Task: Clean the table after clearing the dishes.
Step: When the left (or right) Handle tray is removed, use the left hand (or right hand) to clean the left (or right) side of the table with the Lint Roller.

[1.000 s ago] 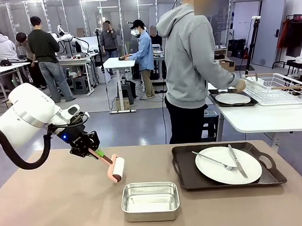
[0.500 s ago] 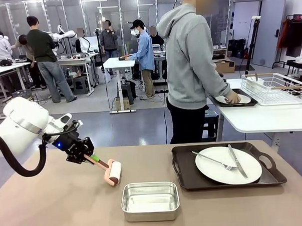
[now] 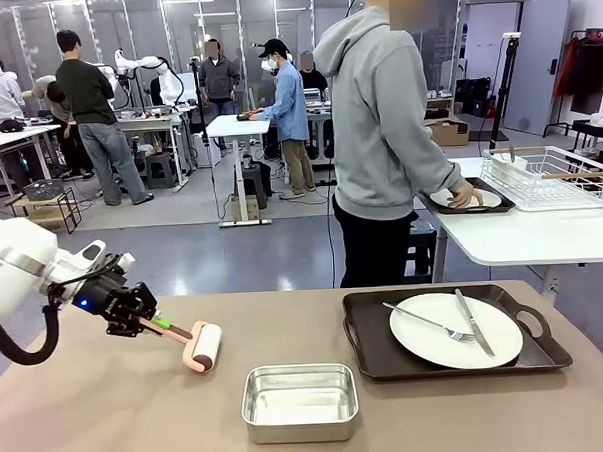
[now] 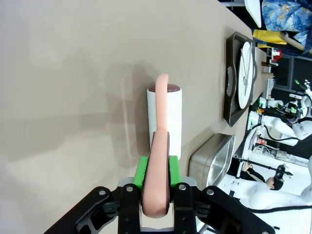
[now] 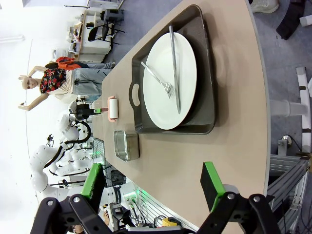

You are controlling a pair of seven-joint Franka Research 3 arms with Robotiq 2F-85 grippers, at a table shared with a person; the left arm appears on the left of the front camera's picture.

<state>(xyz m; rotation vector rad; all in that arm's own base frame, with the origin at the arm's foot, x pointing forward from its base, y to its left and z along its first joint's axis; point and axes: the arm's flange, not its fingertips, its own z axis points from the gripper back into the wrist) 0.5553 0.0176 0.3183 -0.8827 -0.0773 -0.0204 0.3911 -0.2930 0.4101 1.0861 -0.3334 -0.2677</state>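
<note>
Left of the steel pan (image 3: 300,401), my left gripper (image 3: 150,318), clamped tight on the pink lint roller (image 3: 203,346), has carried it leftward and down above the table (image 3: 110,425), but wiping has not begun yet and one tray of dishes (image 3: 370,355) remains right of the pan.

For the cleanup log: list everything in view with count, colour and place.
table: 1, beige-brown, foreground
trays: 2, dark; near tray on table's right, far tray on white side table
plates: 2, white; near plate, far plate, one per tray
fork: 1, silver, on near plate
knife: 1, silver, on near plate
pan: 1, steel, table front centre
lint roller: 1, pink and white, table's left
wire rack: 1, white, side table
people: several, one in grey hoodie with hand on far tray, others in background
left gripper: 1, black-green, shut on lint roller
right gripper: 1, black-green, open
</note>
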